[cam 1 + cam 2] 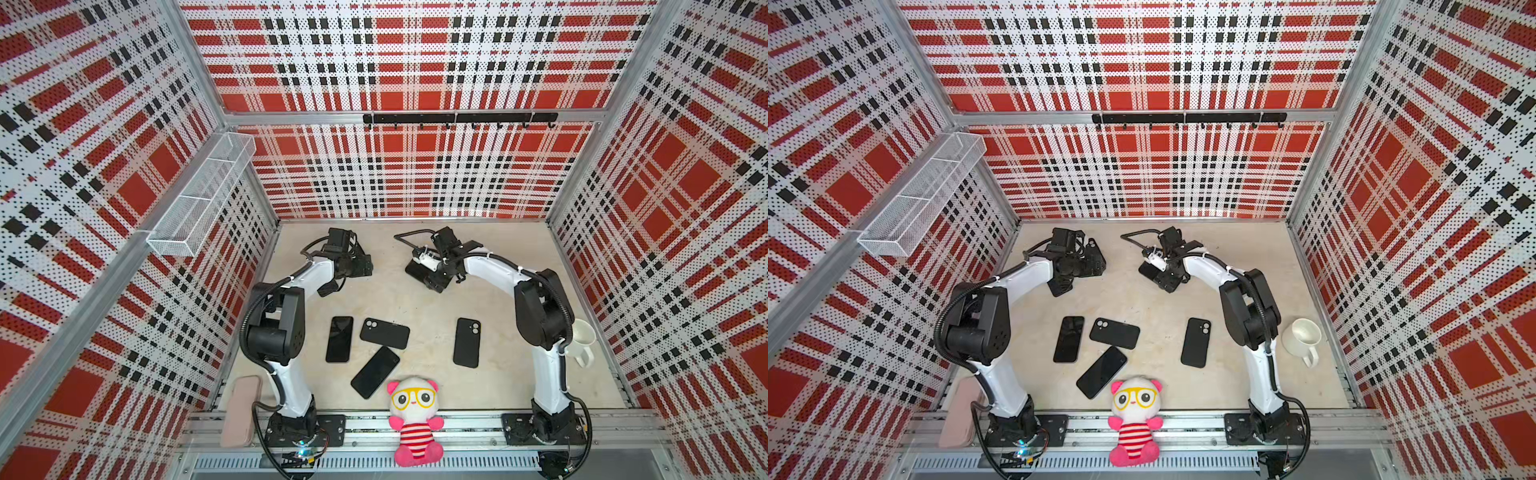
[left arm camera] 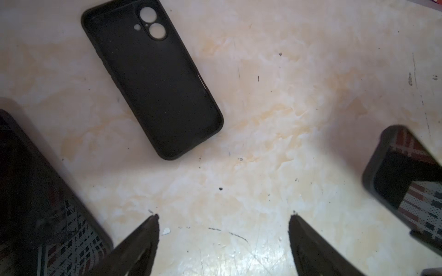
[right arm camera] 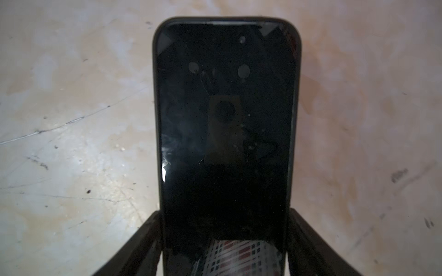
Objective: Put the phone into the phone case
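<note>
Fingers [image 3: 143,243] of right hand [image 3: 224,213] pinched phone [image 3: 224,119] by its long edges, one on each side, dark screen facing the wrist camera. In both top views that hand was at the far middle of counter [image 1: 498,395]. Whether the phone was lifted or resting there, could not tell. Its rim looked thick and dark, so cased or bare, could not tell either.

Other side: left hand [image 2: 224,216] was spread wide with nothing between the tips, above bare counter. Left wrist view showed open case [image 2: 153,81] lying flat, inside up, with counter visible through the camera cutouts, well apart from that hand. Which top-view case it was, could not tell. Dark glossy slabs were cut off at two edges of that view.

Toward the front of the counter, middle case [image 1: 384,332] lay crosswise and right case [image 1: 466,342] lay lengthwise, apart from it. Both were black, with counter showing through their cutouts. Spare phone [image 1: 339,338] lay screen up just beside the middle case's left end. Slanted phone [image 1: 375,372] lay in front of that case, its corner near or touching the case edge. Plush toy [image 1: 413,419] sat on the front rail. White mug [image 1: 584,340] was by the right wall, and pink case [image 1: 241,411] was at the front left corner.
</note>
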Motion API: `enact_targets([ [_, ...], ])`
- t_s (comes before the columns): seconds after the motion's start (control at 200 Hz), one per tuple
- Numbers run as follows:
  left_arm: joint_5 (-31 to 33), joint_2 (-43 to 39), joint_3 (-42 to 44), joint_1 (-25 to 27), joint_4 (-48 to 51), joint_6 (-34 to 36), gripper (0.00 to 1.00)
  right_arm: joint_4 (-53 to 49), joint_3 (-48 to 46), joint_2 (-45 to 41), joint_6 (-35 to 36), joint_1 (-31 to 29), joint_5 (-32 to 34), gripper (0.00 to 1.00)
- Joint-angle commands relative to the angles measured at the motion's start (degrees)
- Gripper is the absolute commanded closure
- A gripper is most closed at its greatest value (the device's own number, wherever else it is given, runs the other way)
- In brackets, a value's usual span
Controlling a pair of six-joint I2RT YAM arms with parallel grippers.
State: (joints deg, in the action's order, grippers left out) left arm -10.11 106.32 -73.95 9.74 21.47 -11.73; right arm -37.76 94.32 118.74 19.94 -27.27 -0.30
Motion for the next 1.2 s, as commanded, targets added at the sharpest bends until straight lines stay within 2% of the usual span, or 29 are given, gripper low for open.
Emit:
enact_targets([
  [0.0, -0.8, -2.0, 0.6, -0.4, -0.1, 0.4, 0.14, 5.0, -0.3, -3.7, -11.3, 4.0, 4.9, 0.49],
  [0.135, -0.9, -1.9, 0.6, -0.4, -0.1, 0.2, 0.14, 8.0, -0.9, -4.3, -19.8, 9.2, 4.8, 0.52],
  [0.306, -0.5, -2.1, 0.6, -0.2, 0.0, 0.4, 0.15, 8.0, 4.0, 0.5, -26.8, 15.3, 4.0, 0.56],
  [0.591, 0.7, -2.2, 0.7, 1.0, 0.1, 0.7, 0.15, 5.9, 14.6, 11.5, -29.8, 20.4, 1.9, 0.56],
  [0.797, 1.0, -2.3, 0.7, 1.4, 0.3, 0.8, 0.15, 5.7, 16.8, 14.9, -31.0, 21.6, 1.6, 0.54],
  [0.947, 0.9, -2.5, 0.6, 1.5, 0.3, 0.8, 0.16, 4.7, 17.2, 16.2, -31.7, 21.9, 1.9, 0.43],
  [1.082, 1.0, -2.8, 0.6, 1.8, 0.3, 1.0, 0.16, 3.2, 17.4, 15.5, -32.2, 22.1, 1.0, 0.15],
  [1.142, 1.4, -3.0, 0.6, 1.9, 0.6, 1.1, 0.16, 1.6, 17.5, 13.7, -31.5, 22.1, 1.3, 0.08],
  [1.197, 1.8, -3.2, 0.7, 2.2, 0.6, 1.3, 0.16, -0.2, 16.7, 11.0, -31.0, 22.1, 2.2, 0.05],
])
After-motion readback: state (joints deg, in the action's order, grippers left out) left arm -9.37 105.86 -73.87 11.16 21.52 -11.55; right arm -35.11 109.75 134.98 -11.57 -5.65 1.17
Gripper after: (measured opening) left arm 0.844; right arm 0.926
